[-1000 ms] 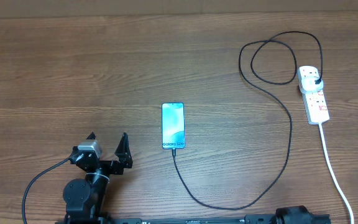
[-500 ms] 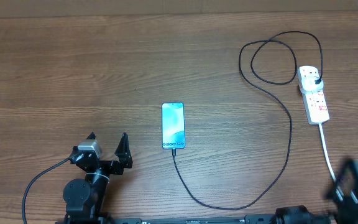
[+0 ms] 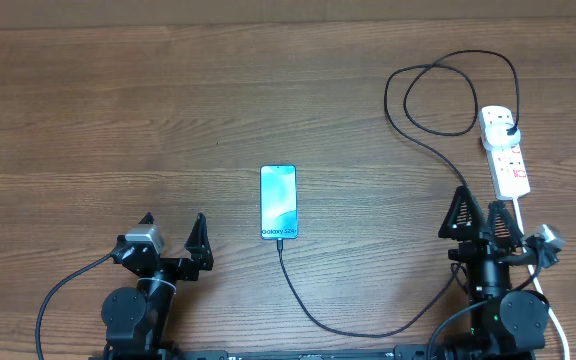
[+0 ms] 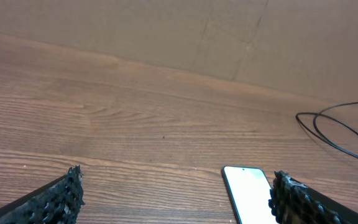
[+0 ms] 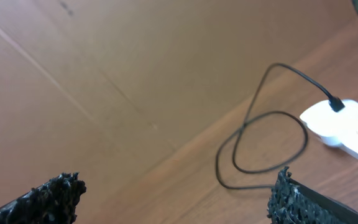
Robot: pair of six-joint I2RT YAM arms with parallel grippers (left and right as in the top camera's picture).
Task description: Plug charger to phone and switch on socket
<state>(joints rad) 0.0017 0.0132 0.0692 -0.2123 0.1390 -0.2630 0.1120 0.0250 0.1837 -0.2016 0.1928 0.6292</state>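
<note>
Hovering wide open and empty, left hand (image 3: pixel 173 222) and right hand (image 3: pixel 478 212) sat at the front of the desk (image 3: pixel 118 120).
The lit phone (image 3: pixel 278 200) lay mid-desk, charger (image 3: pixel 368 334) seemingly in its lower end, plug (image 3: pixel 509 128) in the socket (image 3: pixel 508 165) far right. Right hand stood over the cable; reaching for the switch could snag it and tug the connector loose.

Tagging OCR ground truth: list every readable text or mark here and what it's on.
"Galaxy S24+": along the bottom of the phone screen, overhead view.
Red markings on the white power strip: too small to read.
Nothing else legible; the wrist views show no readable text.
</note>
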